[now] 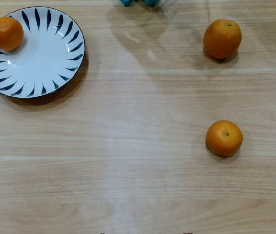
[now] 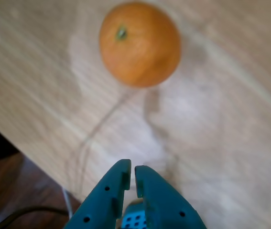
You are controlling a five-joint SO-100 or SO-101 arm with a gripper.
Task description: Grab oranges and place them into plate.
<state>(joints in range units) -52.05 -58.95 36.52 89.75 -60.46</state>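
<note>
The white plate (image 1: 45, 53) with dark blue rim strokes lies at the top left of the overhead view. One orange (image 1: 6, 33) rests on its left rim area. Two more oranges sit on the bare wood at the right, a larger one (image 1: 222, 38) near the top and a smaller one (image 1: 224, 138) lower down. In the wrist view my teal gripper (image 2: 131, 168) is shut with nothing between its fingers. It hangs above the table, apart from an orange (image 2: 140, 44) that lies ahead of the fingertips, stem dot up.
Blue parts of the arm (image 1: 126, 2) poke in at the top edge of the overhead view. In the wrist view the table edge (image 2: 25, 143) runs diagonally at the lower left, with dark floor and a cable (image 2: 25, 212) beyond it.
</note>
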